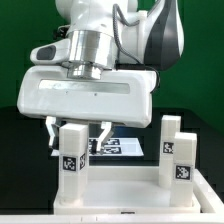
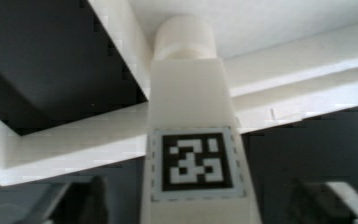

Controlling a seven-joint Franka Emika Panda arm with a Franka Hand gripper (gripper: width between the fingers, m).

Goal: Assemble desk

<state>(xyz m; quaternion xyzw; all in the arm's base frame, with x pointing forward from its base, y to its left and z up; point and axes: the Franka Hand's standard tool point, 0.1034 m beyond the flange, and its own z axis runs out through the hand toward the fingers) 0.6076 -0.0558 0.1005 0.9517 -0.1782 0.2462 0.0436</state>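
The white desk tabletop (image 1: 120, 196) lies low in the exterior view, socket side up. A white square-bar leg (image 1: 72, 152) with a tag sticker stands upright at its corner on the exterior view's left. My gripper (image 1: 77, 135) hangs over this leg with one finger on each side of its top. In the wrist view the leg (image 2: 194, 90) runs down the middle to the rimmed tabletop (image 2: 309, 85). Dark gaps separate both fingers (image 2: 66, 203) from it, so the gripper (image 2: 202, 205) is open and holds nothing. Two more tagged legs stand upright on the exterior view's right.
The marker board (image 1: 118, 147) lies flat on the black table behind the desk, between the legs. The robot's large white wrist housing (image 1: 85, 95) fills the upper half of the exterior view and hides what is behind it.
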